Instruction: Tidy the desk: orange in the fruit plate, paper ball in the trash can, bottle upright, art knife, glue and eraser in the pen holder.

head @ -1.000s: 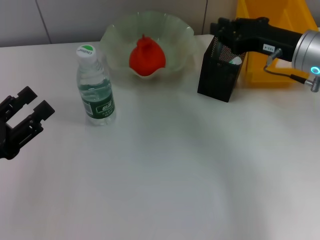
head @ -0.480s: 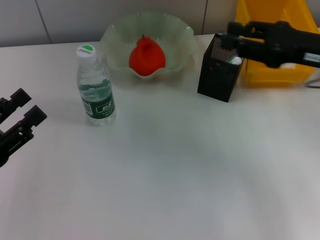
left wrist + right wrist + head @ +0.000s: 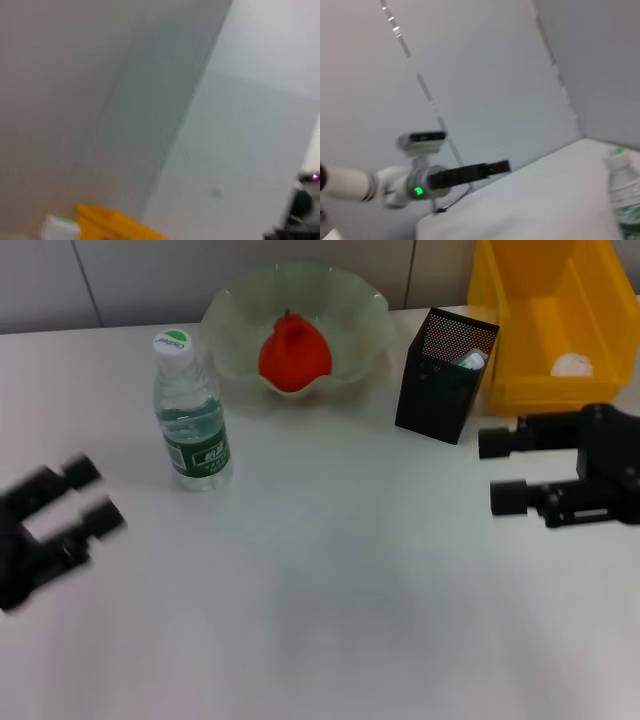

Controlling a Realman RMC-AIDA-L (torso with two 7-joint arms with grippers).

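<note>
One orange [image 3: 294, 353], one bottle [image 3: 190, 415], one pen holder [image 3: 443, 375].

White desk [image 3: 330, 620] carries bottle [image 3: 190, 420], fruit plate [image 3: 345, 315], pen holder [image 3: 440, 380], trash can [image 3: 530, 320]

1. At the back of your table [image 3: 330, 620], the fruit plate [image 3: 228, 312] holds the orange [image 3: 294, 355].
2. The bottle [image 3: 190, 415] stands upright to its front-left.
3. To its right stands the pen holder [image 3: 440, 390], just beside the trash can [image 3: 530, 330], which contains the paper ball [image 3: 572, 364].
</note>
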